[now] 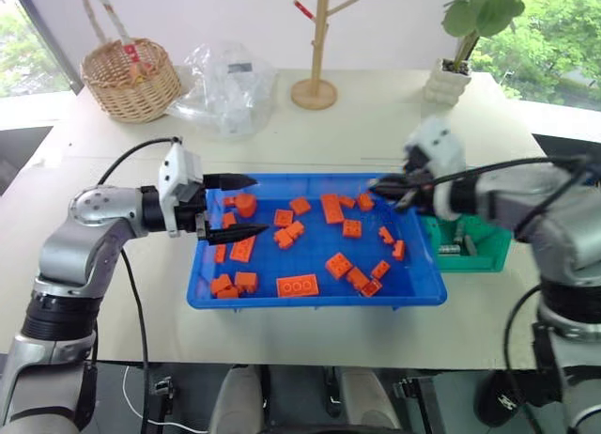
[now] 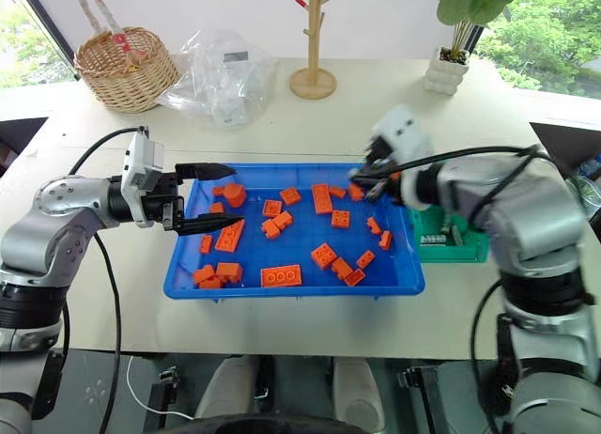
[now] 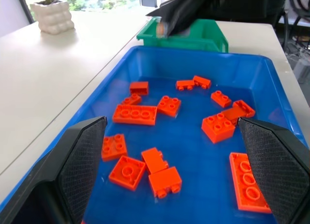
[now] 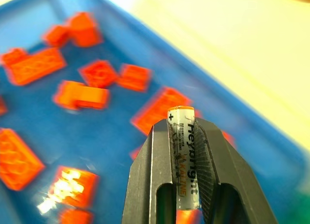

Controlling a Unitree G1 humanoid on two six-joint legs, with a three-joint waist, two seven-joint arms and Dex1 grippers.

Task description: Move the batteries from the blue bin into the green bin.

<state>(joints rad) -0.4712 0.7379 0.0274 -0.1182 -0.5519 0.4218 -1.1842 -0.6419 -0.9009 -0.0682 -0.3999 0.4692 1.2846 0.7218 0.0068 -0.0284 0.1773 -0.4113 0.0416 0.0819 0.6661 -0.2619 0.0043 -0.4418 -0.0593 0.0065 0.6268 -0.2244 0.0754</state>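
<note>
My left tool hovers level over the left end of the blue bin, fingers spread wide and empty, above scattered orange bricks. At the bin's far right corner my right tool, angled downward, pinches a silver-grey battery with black lettering, its plus end protruding. More batteries lie in the green bin beside it on the worktop.
</note>
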